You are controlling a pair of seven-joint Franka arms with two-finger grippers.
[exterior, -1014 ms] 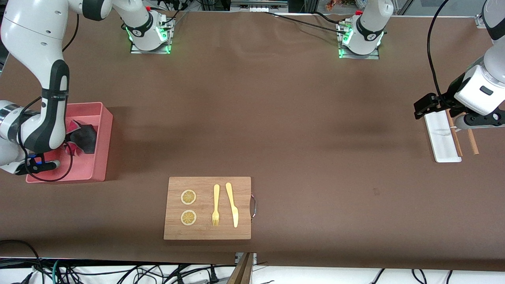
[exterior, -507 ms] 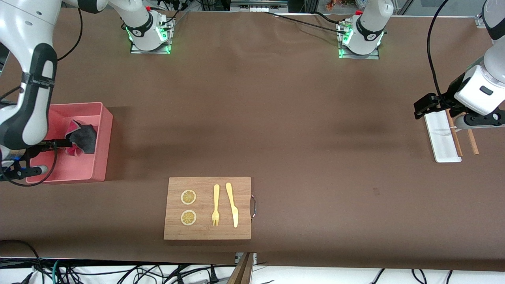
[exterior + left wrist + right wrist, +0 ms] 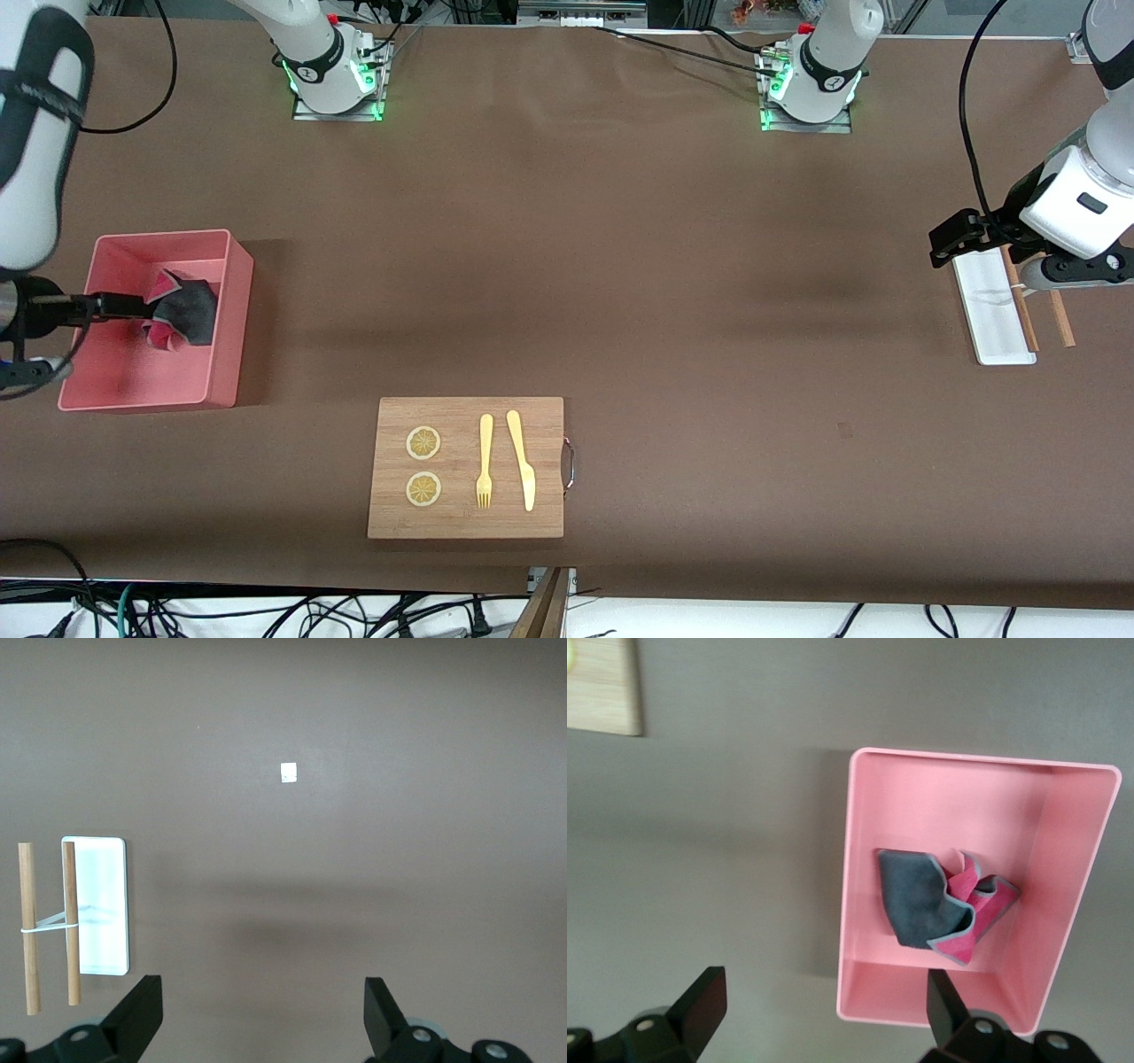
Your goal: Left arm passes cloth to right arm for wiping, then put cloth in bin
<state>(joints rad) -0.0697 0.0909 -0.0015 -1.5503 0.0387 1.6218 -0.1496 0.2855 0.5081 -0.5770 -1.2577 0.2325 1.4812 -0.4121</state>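
Inside pink box-shaped bin (image 3: 859, 895) — crumpled cloth (image 3: 926, 904)

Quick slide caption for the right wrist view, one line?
Open right gripper above the pink bin, the crumpled grey-and-pink cloth lying released inside.

Table (image 3: 673, 292): bin (image 3: 226, 310), board (image 3: 465, 523), tray (image 3: 992, 328).

Right gripper (image 3: 819, 1014) raised high, fingers spread wide, empty. Left gripper (image 3: 266, 1019) hovering, fingers apart, empty.
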